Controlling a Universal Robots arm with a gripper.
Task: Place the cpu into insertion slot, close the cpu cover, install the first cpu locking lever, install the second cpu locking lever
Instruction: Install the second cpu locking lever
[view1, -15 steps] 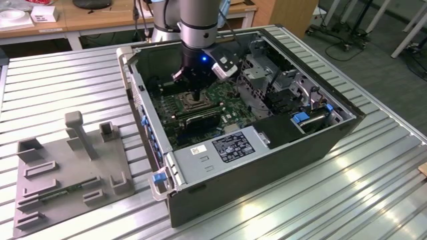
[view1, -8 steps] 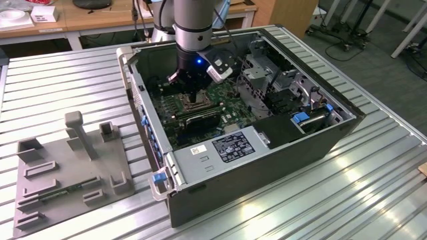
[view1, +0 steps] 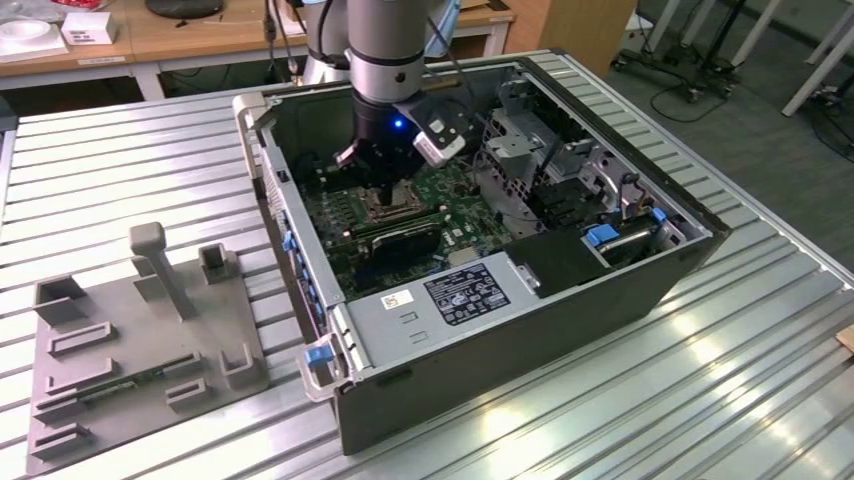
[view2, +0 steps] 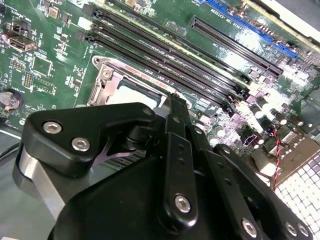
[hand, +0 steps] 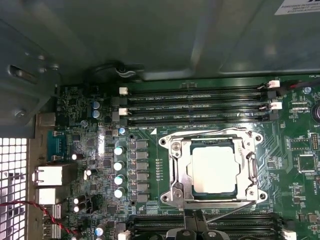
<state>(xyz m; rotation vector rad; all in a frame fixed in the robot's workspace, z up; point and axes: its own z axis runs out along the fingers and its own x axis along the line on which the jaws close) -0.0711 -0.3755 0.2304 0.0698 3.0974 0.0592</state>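
The cpu (hand: 214, 170) lies flat in the insertion slot (hand: 252, 145) on the green motherboard (hand: 290, 150). The silvery cpu cover (hand: 181, 165) lies down over it, and the chip's pale top shows through its window. One thin lever wire (hand: 220, 131) runs along the socket edge by the memory slots. Another lever wire (hand: 230, 209) slants along the opposite edge, right beside my gripper (hand: 194, 225). The gripper's black fingers are together, with nothing between them. In the exterior view my gripper (view1: 394, 205) reaches down into the open computer case, over the socket. The second wrist view shows the cpu (view2: 131, 92) just past my gripper (view2: 172, 102).
Long black memory slots (hand: 200, 105) flank the socket on two sides, and a row of capacitors (hand: 119, 170) stands close by. The case walls (view1: 274, 180) and a drive cage (view1: 561, 170) hem the arm in. A grey fixture tray (view1: 134, 340) sits on the ribbed table at the exterior view's left.
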